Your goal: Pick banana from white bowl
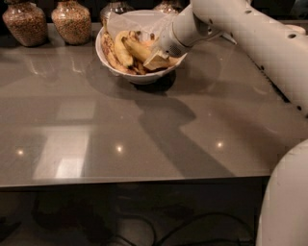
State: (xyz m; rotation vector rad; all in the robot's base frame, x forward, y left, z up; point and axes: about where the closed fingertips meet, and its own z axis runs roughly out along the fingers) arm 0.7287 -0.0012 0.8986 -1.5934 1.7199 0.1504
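Observation:
The white bowl (137,77) stands at the back of the grey table, lined with crinkled white paper and holding several bananas. A long, smooth yellow banana (138,48) lies across its middle, with a shorter plump one (121,49) on its left and brown-spotted ones (109,54) along the left wall. My gripper (156,60) reaches in from the right, down inside the bowl at the right end of the long banana. The wrist hides the bowl's right side.
Two glass jars of grains (25,23) (72,20) stand at the back left, and two more jar tops (115,6) show behind the bowl. My white arm (250,38) crosses the right side of the grey table (96,129), whose front edge is near.

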